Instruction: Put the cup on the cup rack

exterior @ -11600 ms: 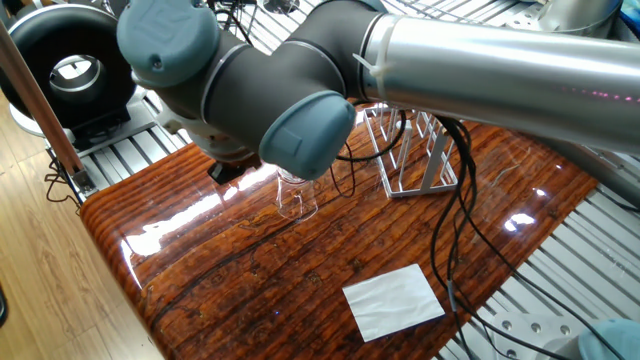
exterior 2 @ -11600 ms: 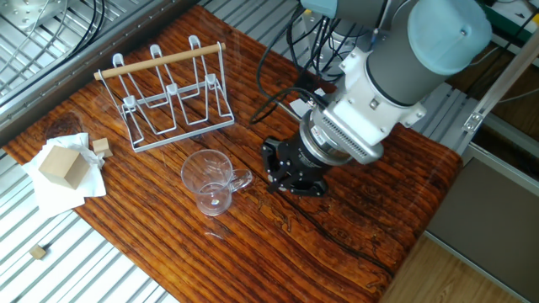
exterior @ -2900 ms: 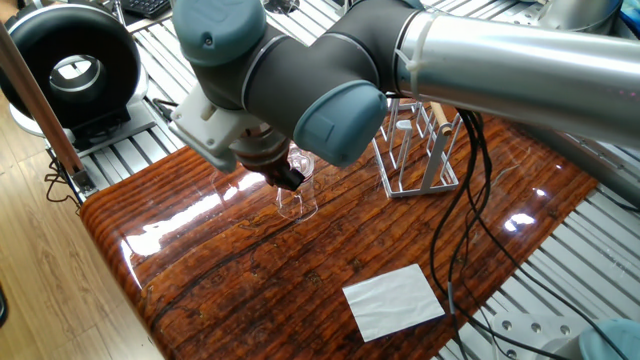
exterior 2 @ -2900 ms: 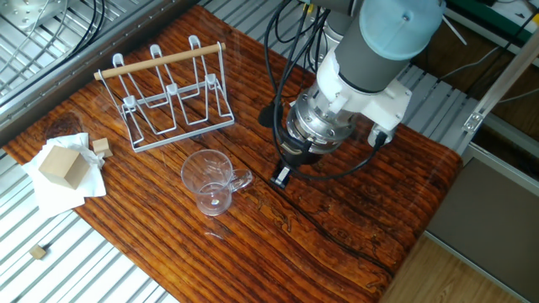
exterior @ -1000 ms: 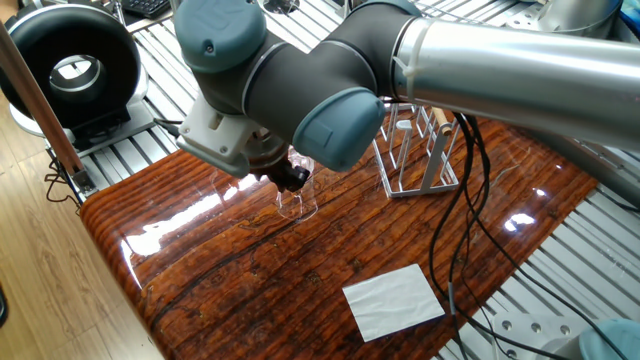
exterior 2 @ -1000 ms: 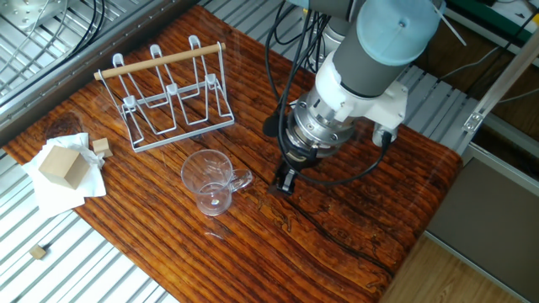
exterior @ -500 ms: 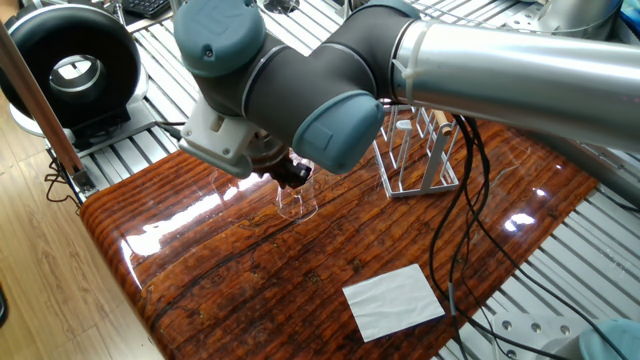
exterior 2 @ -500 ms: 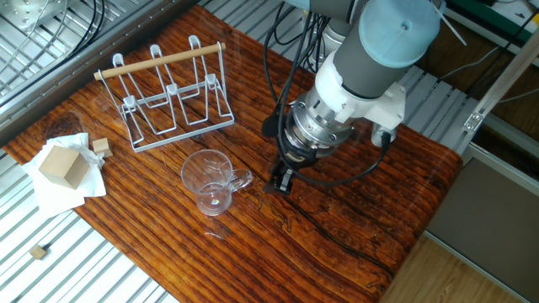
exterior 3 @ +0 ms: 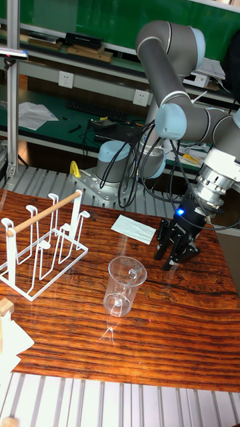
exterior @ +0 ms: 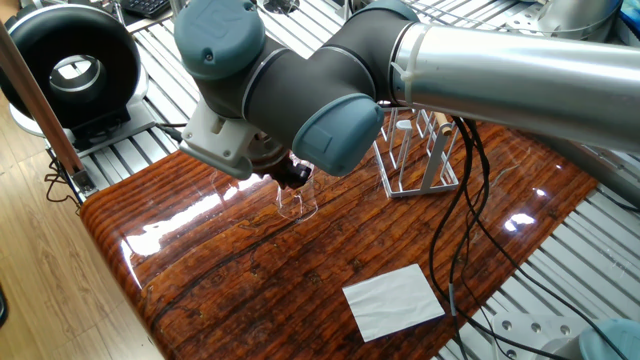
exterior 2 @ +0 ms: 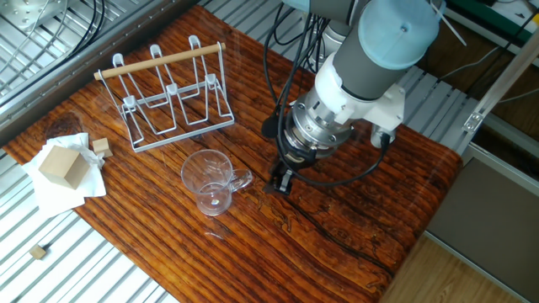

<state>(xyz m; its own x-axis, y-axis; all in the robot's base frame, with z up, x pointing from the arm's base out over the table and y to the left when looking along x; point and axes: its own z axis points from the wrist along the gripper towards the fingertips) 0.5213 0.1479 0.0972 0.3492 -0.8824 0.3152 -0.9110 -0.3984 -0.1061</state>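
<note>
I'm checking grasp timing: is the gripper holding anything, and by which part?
Nothing is held. The gripper hangs open beside the cup, apart from it.

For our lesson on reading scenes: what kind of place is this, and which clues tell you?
Probably a robotics lab: a robot arm at a glossy wooden table, aluminium framing around it, and a cluttered workbench behind.

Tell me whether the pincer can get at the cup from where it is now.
Probably yes. The pincer, fingers spread, hangs low beside the cup, on its handle side. Only bare table lies between them, and the cup rack stands off on the far side.
</note>
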